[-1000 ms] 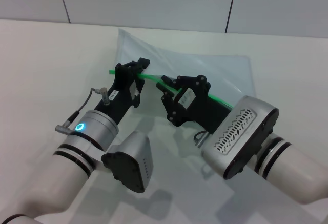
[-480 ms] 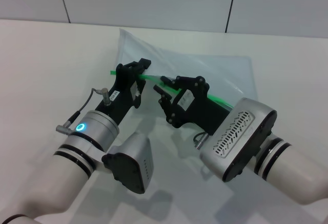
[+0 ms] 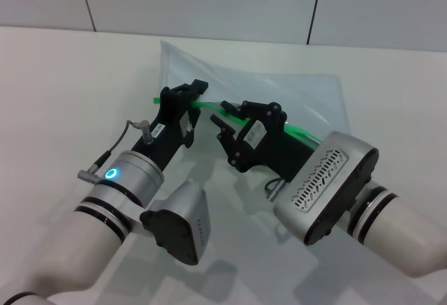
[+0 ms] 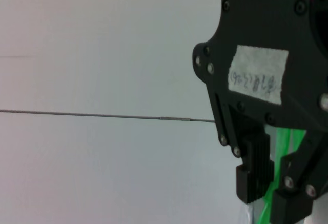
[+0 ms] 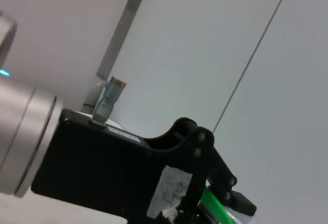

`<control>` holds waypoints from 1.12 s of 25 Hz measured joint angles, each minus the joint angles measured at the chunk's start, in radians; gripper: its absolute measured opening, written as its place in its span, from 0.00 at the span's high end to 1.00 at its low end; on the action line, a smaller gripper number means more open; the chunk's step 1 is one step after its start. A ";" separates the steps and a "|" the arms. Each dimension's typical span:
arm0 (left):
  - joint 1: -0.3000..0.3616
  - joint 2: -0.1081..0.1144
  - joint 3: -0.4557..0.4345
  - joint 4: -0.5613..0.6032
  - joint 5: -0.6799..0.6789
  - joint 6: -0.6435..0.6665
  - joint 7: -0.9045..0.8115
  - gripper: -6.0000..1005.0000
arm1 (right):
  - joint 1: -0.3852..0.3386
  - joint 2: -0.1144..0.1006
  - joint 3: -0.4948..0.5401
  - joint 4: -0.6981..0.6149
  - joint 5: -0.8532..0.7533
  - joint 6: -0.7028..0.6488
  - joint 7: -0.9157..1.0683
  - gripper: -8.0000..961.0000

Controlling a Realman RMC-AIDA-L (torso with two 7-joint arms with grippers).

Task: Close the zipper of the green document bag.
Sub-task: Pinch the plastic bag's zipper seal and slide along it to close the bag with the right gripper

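No text can be read for certain anywhere: the white sticker (image 4: 258, 75) on the black body of the right gripper (image 3: 225, 119), seen from the left wrist, carries a short line of handwritten characters too faint to make out. A similar white sticker (image 5: 169, 192) on the left gripper (image 3: 178, 92), seen from the right wrist, bears scribbled marks that are equally illegible. In the head view small white labels sit on both gripper bodies, too small to read
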 joint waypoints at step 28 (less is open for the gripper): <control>0.003 0.001 0.002 0.005 0.013 0.000 -0.002 0.94 | -0.010 0.006 0.006 0.004 0.005 0.001 -0.055 0.91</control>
